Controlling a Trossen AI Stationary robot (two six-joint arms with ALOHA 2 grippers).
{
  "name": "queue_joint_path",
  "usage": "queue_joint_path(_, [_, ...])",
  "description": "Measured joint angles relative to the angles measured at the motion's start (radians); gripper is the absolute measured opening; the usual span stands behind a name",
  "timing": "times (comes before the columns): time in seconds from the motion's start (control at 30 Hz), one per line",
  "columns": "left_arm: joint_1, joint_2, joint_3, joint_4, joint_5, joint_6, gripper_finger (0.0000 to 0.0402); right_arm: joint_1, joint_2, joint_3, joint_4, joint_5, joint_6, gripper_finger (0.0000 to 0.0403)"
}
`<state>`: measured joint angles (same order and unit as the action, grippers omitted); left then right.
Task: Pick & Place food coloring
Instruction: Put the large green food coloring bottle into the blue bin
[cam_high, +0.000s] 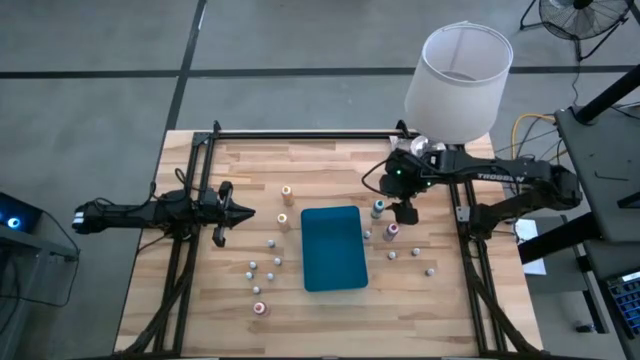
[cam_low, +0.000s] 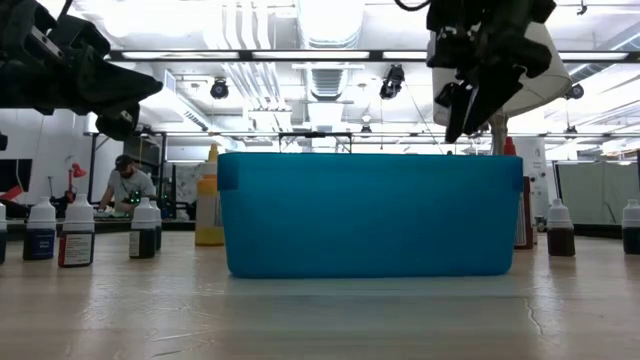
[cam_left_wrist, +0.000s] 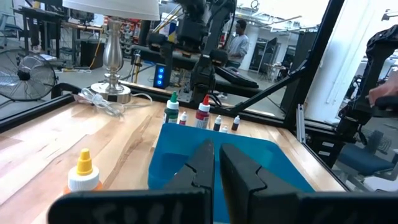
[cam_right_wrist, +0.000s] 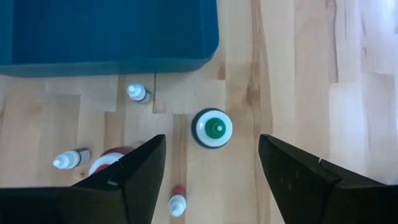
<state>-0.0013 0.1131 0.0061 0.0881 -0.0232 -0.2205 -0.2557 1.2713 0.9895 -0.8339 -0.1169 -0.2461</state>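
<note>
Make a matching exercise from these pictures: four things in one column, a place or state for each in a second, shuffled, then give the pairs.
Things:
1. left gripper
2. right gripper
3. tray
4. green-capped bottle

Places or states:
A. mid-table, with no bottles visible inside
B. shut, off the tray's left side
C. upright on the wood, just off the tray's corner
D. open, directly above the green-capped bottle

Pairs: 1-B, 2-D, 3-A, 4-C

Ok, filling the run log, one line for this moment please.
right gripper: open, above green-top bottle | left gripper: shut, idle left of tray | tray: empty
</note>
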Motion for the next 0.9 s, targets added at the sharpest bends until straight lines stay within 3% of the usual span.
queue_joint_path(0.9, [0.0,0.0,0.0,0.001,0.0,0.0,0.0,-0.001,0.007,-0.156,0.233,0.001,0.033,0.0249])
